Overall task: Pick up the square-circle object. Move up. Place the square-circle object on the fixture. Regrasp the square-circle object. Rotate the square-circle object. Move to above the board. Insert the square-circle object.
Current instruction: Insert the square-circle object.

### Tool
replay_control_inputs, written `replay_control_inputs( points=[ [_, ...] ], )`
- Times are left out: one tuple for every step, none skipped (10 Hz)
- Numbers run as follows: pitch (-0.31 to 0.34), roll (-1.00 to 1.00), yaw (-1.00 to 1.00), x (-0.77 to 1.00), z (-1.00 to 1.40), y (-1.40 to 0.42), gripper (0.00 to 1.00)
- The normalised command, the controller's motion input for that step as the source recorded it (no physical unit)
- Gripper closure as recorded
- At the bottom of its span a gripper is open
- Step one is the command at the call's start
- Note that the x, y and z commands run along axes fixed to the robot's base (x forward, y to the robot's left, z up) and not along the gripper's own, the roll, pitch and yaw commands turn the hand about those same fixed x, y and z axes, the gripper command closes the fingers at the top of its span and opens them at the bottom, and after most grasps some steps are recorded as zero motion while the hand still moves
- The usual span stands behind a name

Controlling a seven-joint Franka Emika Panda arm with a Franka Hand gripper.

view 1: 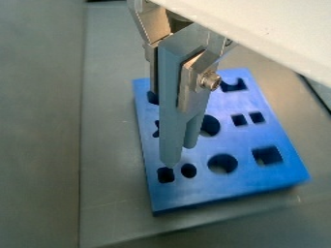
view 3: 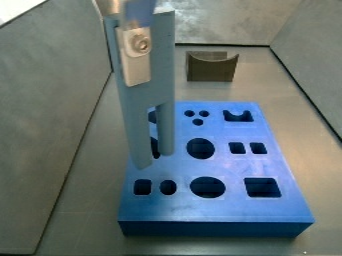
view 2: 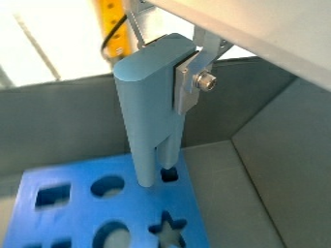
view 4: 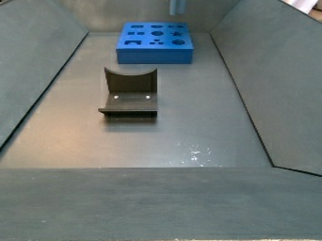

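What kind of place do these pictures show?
Probably a robot test bench or lab cell: a bare grey walled tray, a blue board with shaped holes, an olive-brown fixture, and the gripper holding the square-circle object upright over the board.

Free room and obstacles.

- Surface (view 4: 164,141): broad open grey stretch across the lower half of a side view; passable.
- Fixture (view 4: 128,92): stands alone mid-frame, clear lanes on either side up to the sloping walls (view 4: 44,89).
- Board (view 4: 156,42): upper centre, well apart from the fixture, with a bare strip between them.
- Gripper (view 3: 134,48): occupies the upper left above the board in a side view, holding the upright square-circle object (view 3: 147,110), whose lower end is at a hole near the board's left edge; whether it has entered is unclear.
- Board's right half, with its remaining holes, lies unobstructed from above.
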Motion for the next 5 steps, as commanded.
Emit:
replay_control_inputs(
  points=[
    [0.017, 0.11, -0.88, 0.00, 0.00, -0.17, 1.00],
    [0.044, 0.17, -0.94, -0.08, 0.00, -0.01, 1.00],
    [0.090, 0.19, -0.90, -0.09, 0.00, 0.00, 1.00],
    [0.209, 0.24, -0.74, -0.05, -0.13, 0.00, 1.00],
    [0.351, 0.35, -0.38, 0.00, 0.00, -0.01, 1.00]
  ],
)
